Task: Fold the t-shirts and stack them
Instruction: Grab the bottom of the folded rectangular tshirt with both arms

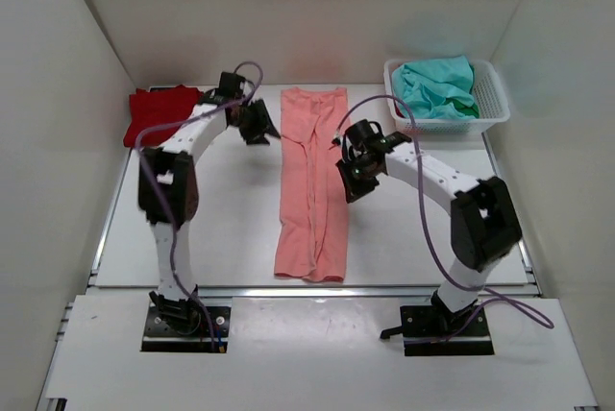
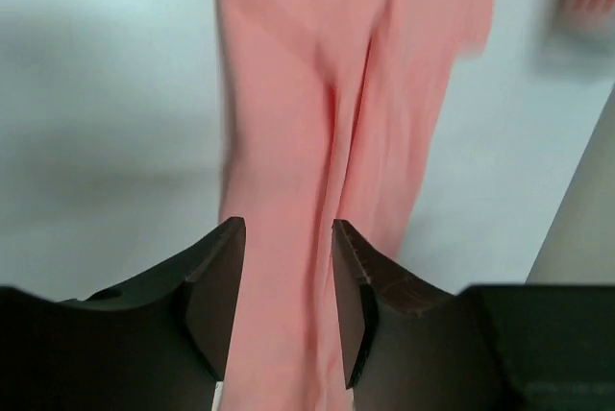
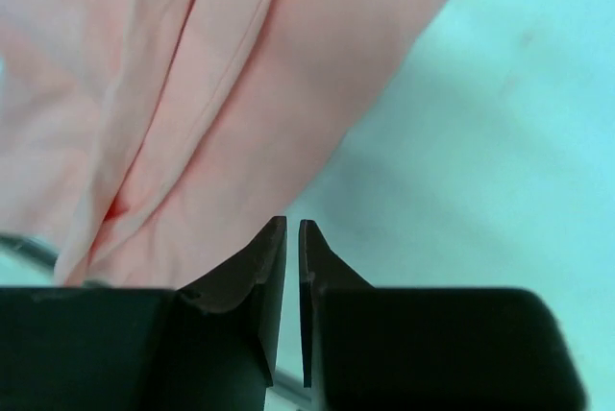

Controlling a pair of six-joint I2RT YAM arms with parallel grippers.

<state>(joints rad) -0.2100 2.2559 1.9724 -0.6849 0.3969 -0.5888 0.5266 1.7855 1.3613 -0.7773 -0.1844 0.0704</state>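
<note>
A salmon-pink t-shirt (image 1: 312,185) lies in the middle of the table, folded into a long narrow strip running front to back. A deep red t-shirt (image 1: 159,113) lies folded at the back left. A teal-green t-shirt (image 1: 437,87) sits crumpled in the basket. My left gripper (image 1: 261,131) hovers by the strip's far left edge. In the left wrist view it (image 2: 288,229) is open and empty, with the pink t-shirt (image 2: 336,94) below. My right gripper (image 1: 346,190) is at the strip's right edge. Its jaws (image 3: 293,224) are parted by a thin slit, holding nothing, beside the pink cloth (image 3: 221,94).
A white lattice basket (image 1: 495,94) stands at the back right corner. White walls close in the table on the left, back and right. Purple cables loop over both arms.
</note>
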